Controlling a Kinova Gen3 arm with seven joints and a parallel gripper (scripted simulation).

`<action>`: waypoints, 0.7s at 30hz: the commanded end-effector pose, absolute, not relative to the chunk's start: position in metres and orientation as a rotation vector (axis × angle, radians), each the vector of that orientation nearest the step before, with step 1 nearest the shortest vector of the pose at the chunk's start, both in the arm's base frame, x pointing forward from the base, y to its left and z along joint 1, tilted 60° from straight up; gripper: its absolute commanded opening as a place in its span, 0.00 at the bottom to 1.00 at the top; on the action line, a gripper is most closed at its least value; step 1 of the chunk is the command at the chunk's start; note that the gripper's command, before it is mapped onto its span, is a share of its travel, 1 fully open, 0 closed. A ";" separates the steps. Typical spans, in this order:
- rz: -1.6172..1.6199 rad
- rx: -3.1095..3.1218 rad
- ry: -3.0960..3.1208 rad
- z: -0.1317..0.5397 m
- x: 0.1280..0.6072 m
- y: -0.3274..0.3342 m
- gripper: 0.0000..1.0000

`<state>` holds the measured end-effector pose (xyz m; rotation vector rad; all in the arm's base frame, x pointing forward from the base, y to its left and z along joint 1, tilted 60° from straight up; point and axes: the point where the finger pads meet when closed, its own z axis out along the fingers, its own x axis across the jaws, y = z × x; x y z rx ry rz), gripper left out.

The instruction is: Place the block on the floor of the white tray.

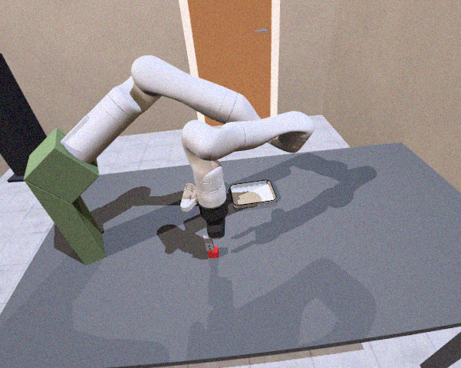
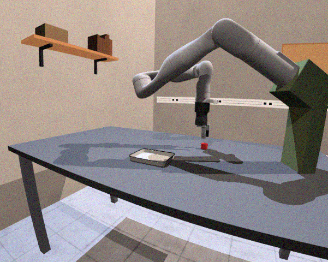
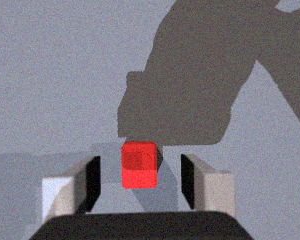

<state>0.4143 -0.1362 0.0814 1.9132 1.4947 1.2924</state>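
Observation:
A small red block point(image 1: 212, 252) lies on the grey table, a little in front of the white tray point(image 1: 252, 193). It also shows in the exterior view point(image 2: 204, 146) and in the wrist view point(image 3: 139, 164). My gripper point(image 1: 210, 244) points straight down just above the block, open, with a small gap to it in the exterior view point(image 2: 204, 134). In the wrist view the block sits on the table between my two spread fingers, touching neither. The tray point(image 2: 151, 157) is empty.
The arm's green base point(image 1: 61, 194) stands at the table's left side. The table's edges are far from the block and tray. A shelf with two boxes point(image 2: 70, 45) hangs on the wall, away from the table.

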 end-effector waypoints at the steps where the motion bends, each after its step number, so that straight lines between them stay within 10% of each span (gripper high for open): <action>1: 1.291 1.914 1.493 0.081 0.414 -0.137 0.94; 21: 1.293 1.914 1.492 0.074 0.427 -0.134 0.84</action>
